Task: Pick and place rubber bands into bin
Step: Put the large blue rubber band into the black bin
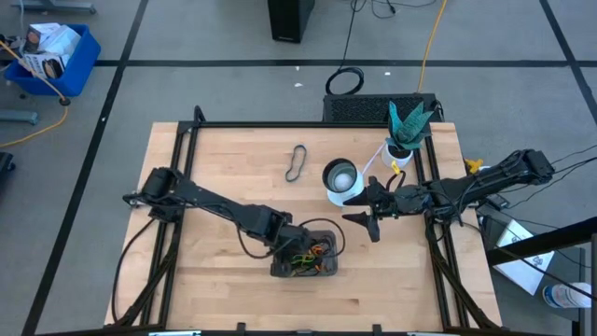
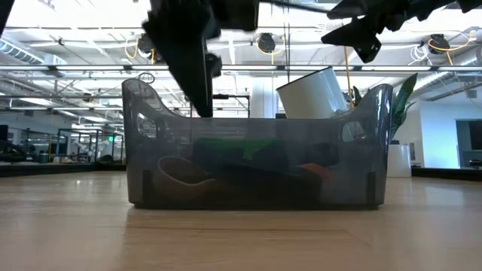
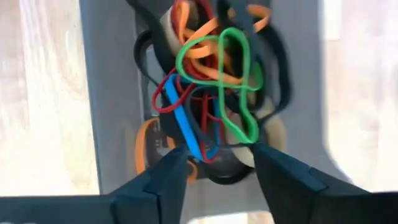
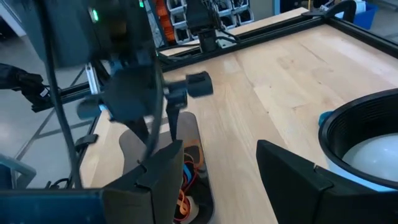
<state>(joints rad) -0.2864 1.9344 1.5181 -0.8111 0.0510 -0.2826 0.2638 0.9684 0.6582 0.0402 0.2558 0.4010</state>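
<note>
The dark grey bin (image 1: 328,273) stands on the table near its front middle and holds a tangled pile of rubber bands (image 3: 211,81) in green, orange, red, blue and black. My left gripper (image 1: 295,254) is open and points down into the bin, just above the pile (image 3: 217,155). In the low view its fingers (image 2: 192,71) dip behind the bin's wall (image 2: 256,162). One black rubber band (image 1: 297,162) lies loose on the table toward the far side. My right gripper (image 1: 370,220) hangs open and empty to the right of the bin, beside the cup. My left gripper's open fingers (image 3: 168,174) stand on either side of the lower ends of the blue band (image 3: 186,130) and the green band (image 3: 245,127). I cannot tell whether the fingertips touch them.
A round white-and-silver cup (image 1: 340,177) stands right of centre, and it also shows in the right wrist view (image 4: 367,143). A white plant pot with a green plant (image 1: 403,140) stands at the far right. Black frame rails (image 1: 182,168) run along the table's sides.
</note>
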